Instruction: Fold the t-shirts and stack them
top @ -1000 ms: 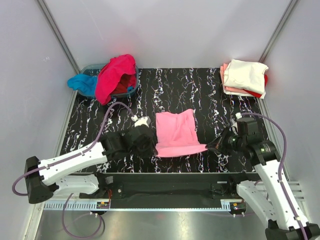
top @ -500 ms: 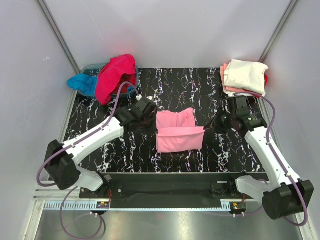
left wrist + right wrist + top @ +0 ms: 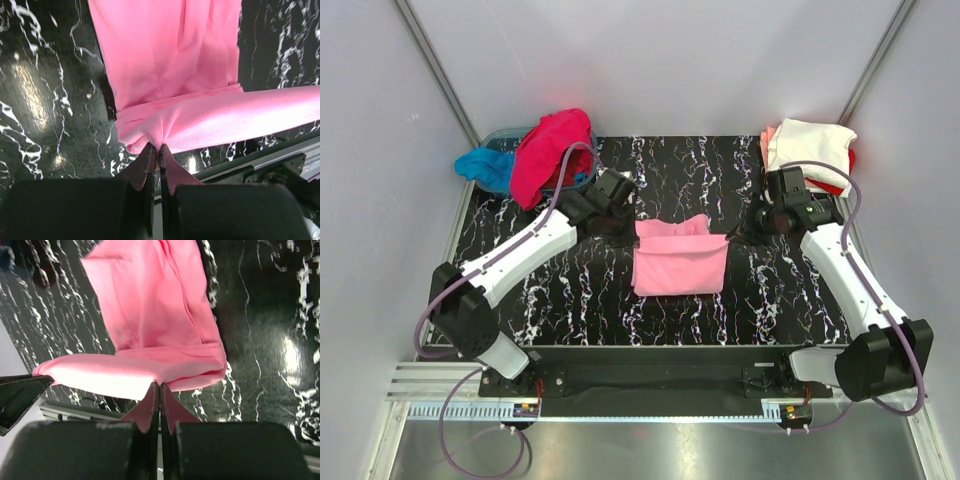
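Observation:
A light pink t-shirt (image 3: pixel 677 262) lies half folded in the middle of the table. My left gripper (image 3: pixel 623 226) is shut on its left corner (image 3: pixel 150 135). My right gripper (image 3: pixel 744 232) is shut on its right corner (image 3: pixel 185 371). Both hold the lifted edge over the shirt's far part. A hot pink t-shirt (image 3: pixel 548 150) and a bright blue one (image 3: pixel 486 166) hang from the basin at the back left. A folded stack sits at the back right, with a cream white t-shirt (image 3: pixel 809 150) on top and salmon (image 3: pixel 766 150) and red (image 3: pixel 839 186) edges below.
A grey-blue plastic basin (image 3: pixel 574 182) stands at the back left corner. White walls close in the black marbled table (image 3: pixel 760 305) on the left, right and back. A metal rail runs along the near edge.
Both grippers have carried the pink shirt's near edge away from me, from the table's front towards the back. The shirt is now doubled over and shorter.

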Tool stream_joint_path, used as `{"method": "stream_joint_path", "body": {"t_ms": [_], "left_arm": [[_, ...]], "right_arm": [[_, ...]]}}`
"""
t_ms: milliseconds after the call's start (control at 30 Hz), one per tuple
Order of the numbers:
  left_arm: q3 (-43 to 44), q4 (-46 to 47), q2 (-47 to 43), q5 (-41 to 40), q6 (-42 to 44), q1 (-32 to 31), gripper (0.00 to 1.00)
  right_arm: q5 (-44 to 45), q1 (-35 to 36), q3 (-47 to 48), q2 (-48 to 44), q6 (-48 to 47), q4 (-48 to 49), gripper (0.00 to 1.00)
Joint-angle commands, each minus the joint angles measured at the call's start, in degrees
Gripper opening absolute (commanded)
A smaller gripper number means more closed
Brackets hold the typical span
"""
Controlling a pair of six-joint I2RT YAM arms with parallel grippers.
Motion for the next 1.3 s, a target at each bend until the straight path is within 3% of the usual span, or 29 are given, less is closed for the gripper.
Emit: {"method": "stream_joint_path", "body": {"t_ms": [0,133,267,300,333,400,433,467,500,567,633,667,767,933,1067,1267], "left_arm": [[5.65,-1.78,1.7,1.7,3.17,1.75,0.02],[13.62,-3.72,7.14,4.34,5.46,5.26,0.04],[20.41,-4.69,18.36,7.15,7.4,9.92,0.07],[23.2,-4.6,20.67,8.64,7.75,11.84,0.07],[24.8,-5.12,23.13,8.83,7.75,12.91,0.09],[27.88,-5.04,30.51,9.96,7.93,14.66,0.32],[30.94,-5.04,35.41,10.41,7.75,16.33,0.43],[32.62,-4.17,37.72,13.46,7.67,17.13,0.61],[35.86,-3.47,39.83,15.49,8.8,18.44,0.65],[39.74,-6.25,43.97,14.73,9.51,19.24,0.76],[41.08,-6.8,43.12,13.67,10.56,19.86,0.79],[39.68,-4.62,41.63,13.49,11.17,19.86,0.82],[32.13,-0.22,36.0,13.23,11.27,19.95,0.86],[20.0,4.6,28.36,10.94,11.36,19.95,0.86],[9.73,9.71,22.81,10.94,10.13,19.86,0.83],[7.58,12.8,22.62,11.03,9.86,17.41,0.78]], "right_arm": [[2.03,-0.67,7.17,2.16,-1.89,2.57,0.0],[2.12,-0.85,13.33,10.05,-2.5,3.1,0.0],[2.99,-1.28,21.32,20.69,-1.89,6.95,0.0],[3.17,-1.37,22.74,23.5,-1.54,8.01,0.03],[1.78,-1.55,24.66,30.14,-1.71,9.24,0.12],[0.63,-1.9,34.58,38.17,-2.15,8.12,0.42],[-1.2,-1.99,38.71,46.3,-4.07,7.24,0.65],[-0.26,-2.16,47.53,50.21,-4.26,2.71,0.7],[0.7,-2.34,52.15,56.51,-4.35,-0.91,0.71],[0.54,-2.43,56.75,58.86,-4.44,-3.84,0.72],[1.23,-2.43,53.18,55.28,-3.91,0.25,0.73],[1.93,-2.34,46.9,53.08,-3.74,2.2,0.73],[3.79,-3.12,34.5,45.35,-3.91,8.98,0.76],[-1.83,-4.97,18.22,38.39,-4.79,18.36,0.77],[-10.69,-7.87,9.67,37.16,-4.79,27.69,0.76],[-20.2,-9.81,6.14,41.28,-3.74,36.67,0.76]]}}
